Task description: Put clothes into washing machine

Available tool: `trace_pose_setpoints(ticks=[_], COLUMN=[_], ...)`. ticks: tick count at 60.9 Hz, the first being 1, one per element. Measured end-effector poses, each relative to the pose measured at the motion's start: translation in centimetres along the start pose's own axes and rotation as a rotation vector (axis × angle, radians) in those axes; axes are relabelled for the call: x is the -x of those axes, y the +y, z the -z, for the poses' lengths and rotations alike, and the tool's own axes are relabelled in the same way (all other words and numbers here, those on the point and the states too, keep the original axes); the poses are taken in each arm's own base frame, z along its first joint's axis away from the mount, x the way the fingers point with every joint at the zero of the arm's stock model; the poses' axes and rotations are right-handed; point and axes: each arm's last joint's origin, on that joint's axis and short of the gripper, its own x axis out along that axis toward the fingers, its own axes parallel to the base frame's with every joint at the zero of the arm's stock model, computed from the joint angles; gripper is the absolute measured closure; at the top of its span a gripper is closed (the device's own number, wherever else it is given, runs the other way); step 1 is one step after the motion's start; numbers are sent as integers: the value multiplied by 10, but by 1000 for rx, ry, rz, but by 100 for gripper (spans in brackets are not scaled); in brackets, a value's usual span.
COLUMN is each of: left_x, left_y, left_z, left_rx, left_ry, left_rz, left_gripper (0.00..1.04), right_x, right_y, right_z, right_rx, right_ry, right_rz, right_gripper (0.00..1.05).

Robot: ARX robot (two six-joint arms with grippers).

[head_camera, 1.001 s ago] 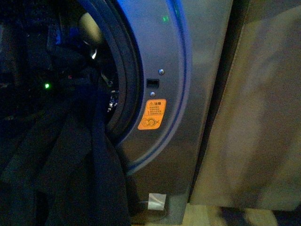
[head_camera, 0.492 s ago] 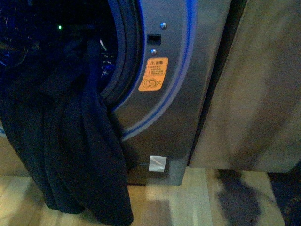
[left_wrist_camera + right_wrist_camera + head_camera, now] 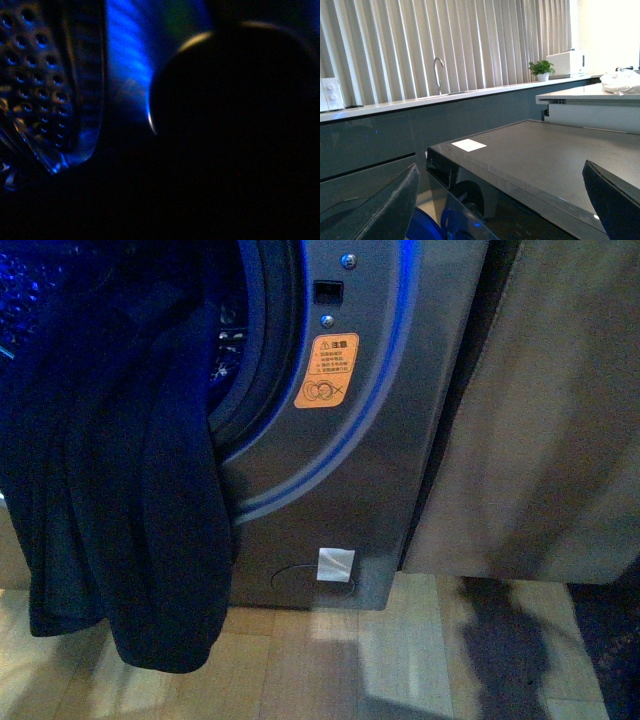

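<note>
Front view: the grey metallic front-loading washing machine (image 3: 370,470) stands with its porthole uncovered. The large limp dark navy garment (image 3: 130,520) lies only partly in the drum. Most of it drapes out over the black rubber gasket (image 3: 262,360) and hangs down the machine's front, with its hem just above the pale wooden floor (image 3: 400,660). No gripper shows in this view.

Left wrist view: mostly dark. The perforated shiny steel drum wall (image 3: 30,75), lit blue, sits close beside the left gripper's camera. The fingers are lost in shadow, so the left gripper's opening and any hold cannot be told.

Right wrist view: the right gripper (image 3: 505,205) is spread wide with nothing between its dark fingers (image 3: 395,210). A flat dark grey appliance top (image 3: 530,160) lies just ahead of and below it, well apart from the garment.
</note>
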Motion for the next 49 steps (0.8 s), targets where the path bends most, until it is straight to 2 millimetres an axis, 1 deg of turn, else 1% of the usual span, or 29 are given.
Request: trace_pose_setpoints(ticks=[6,12,18,23,33,40,49], left_x=[-8,-14,-16,-16,-16,-16,-15], left_y=[-2,-3,-4,-4,-3,1,2], left_z=[-8,-8,-4,-4,-13,-26,-29], left_rx=[-7,-19,-21,-25,-30,-23,-3], left_ry=[-7,3,5,-9,-50,-107,-129], left_rz=[-2,-14,-27,-38,-79,-113,-122], left_gripper=[96,96,96,96,96,96,96], right_x=[0,0,0,0,0,0,0], right_y=[0,0,0,0,0,0,0], right_z=[0,0,0,0,0,0,0], right_rx=[0,0,0,0,0,0,0], right_ry=[0,0,0,0,0,0,0], right_rz=[0,0,0,0,0,0,0], right_gripper=[7,7,7,7,7,7,7])
